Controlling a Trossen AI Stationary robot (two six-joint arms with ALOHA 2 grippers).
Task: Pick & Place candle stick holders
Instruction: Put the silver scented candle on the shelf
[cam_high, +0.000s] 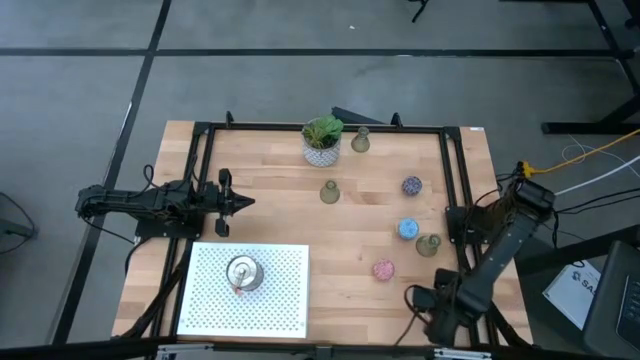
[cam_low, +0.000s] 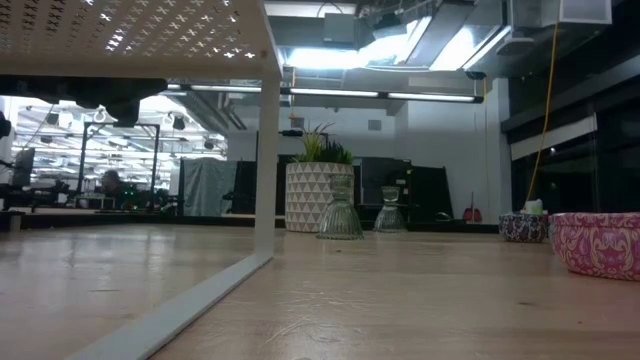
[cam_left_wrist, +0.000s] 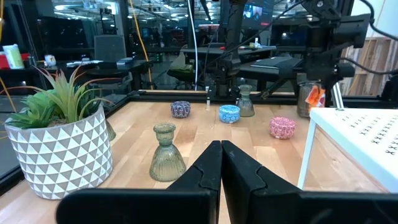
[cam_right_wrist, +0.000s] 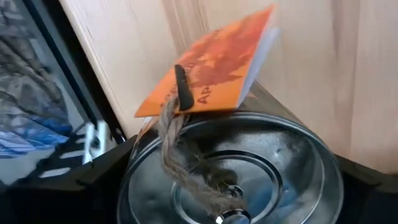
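My right gripper (cam_high: 420, 298) is near the table's front right corner, shut on a shiny silver holder (cam_right_wrist: 230, 168) that carries an orange tag on twine. It also shows in the left wrist view (cam_left_wrist: 309, 99). A second silver holder (cam_high: 243, 273) stands on the white perforated platform (cam_high: 280, 300). On the wood stand three olive-grey holders (cam_high: 361, 141) (cam_high: 329, 192) (cam_high: 428, 245), a speckled purple one (cam_high: 411, 185), a blue one (cam_high: 408, 228) and a pink one (cam_high: 383, 269). My left gripper (cam_high: 238, 203) is shut and empty, left of centre. My right gripper pinches the silver holder between its two fingers, one on each side of its round outer wall (cam_right_wrist: 138, 171). The fingers come from above, pointing down. The tag (cam_right_wrist: 211, 68) lies over the rim. I cannot tell whether the holder is clear of the table.
A green plant in a white patterned pot (cam_high: 322, 142) stands at the far edge, next to one olive-grey holder. A black frame (cam_high: 455, 170) runs along the table's far, left and right sides. Bare wood lies between the platform and the holders at the right.
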